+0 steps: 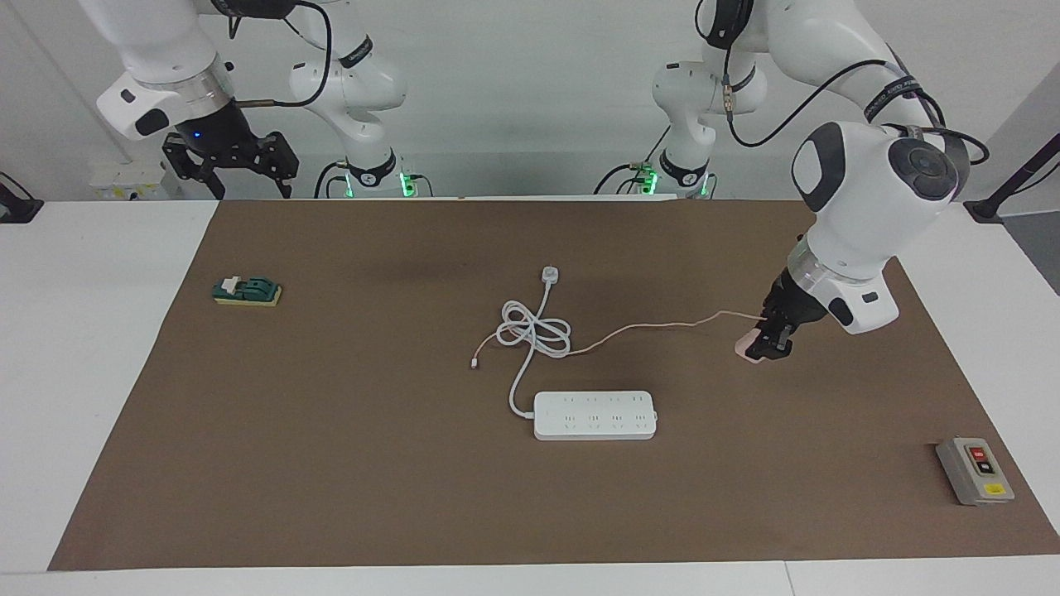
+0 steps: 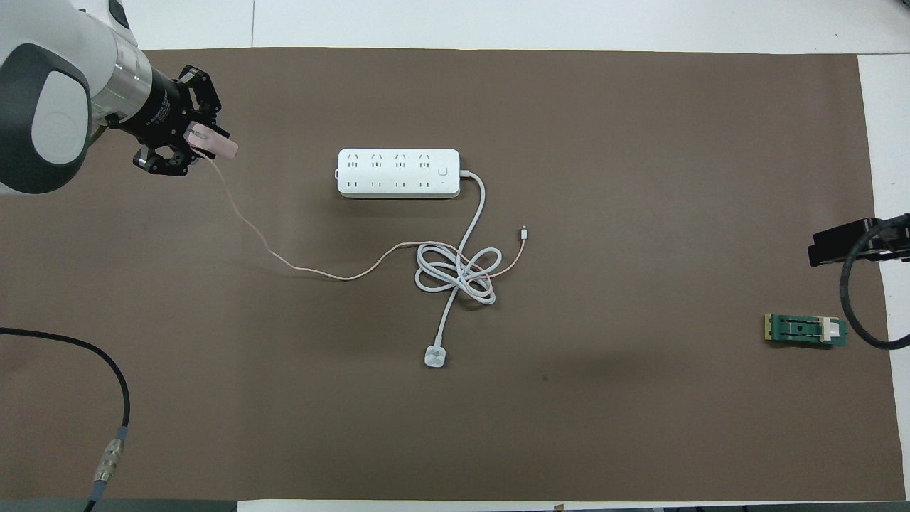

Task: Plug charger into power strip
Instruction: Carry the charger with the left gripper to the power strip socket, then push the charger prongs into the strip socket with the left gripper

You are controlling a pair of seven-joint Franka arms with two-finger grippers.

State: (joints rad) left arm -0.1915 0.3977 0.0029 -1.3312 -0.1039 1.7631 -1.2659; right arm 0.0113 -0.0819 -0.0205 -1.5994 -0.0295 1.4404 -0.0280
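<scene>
The power strip (image 1: pixel 595 415) (image 2: pixel 398 173) lies flat on the brown mat, sockets up. Its thick white cord (image 1: pixel 534 331) (image 2: pixel 458 270) coils nearer to the robots and ends in a round white plug (image 1: pixel 550 274) (image 2: pixel 434 356). My left gripper (image 1: pixel 774 341) (image 2: pixel 186 144) is shut on the pale pink charger (image 1: pixel 748 348) (image 2: pixel 217 146), raised over the mat toward the left arm's end, apart from the strip. The thin pink cable (image 1: pixel 662 324) (image 2: pixel 306 270) trails from it across the coil. My right gripper (image 1: pixel 229 170) (image 2: pixel 846 242) waits open, raised over the mat toward the right arm's end.
A small green block with a white lever (image 1: pixel 247 290) (image 2: pixel 805 330) lies on the mat toward the right arm's end. A grey box with red and yellow buttons (image 1: pixel 975 470) sits at the mat's corner toward the left arm's end, farther from the robots than the strip.
</scene>
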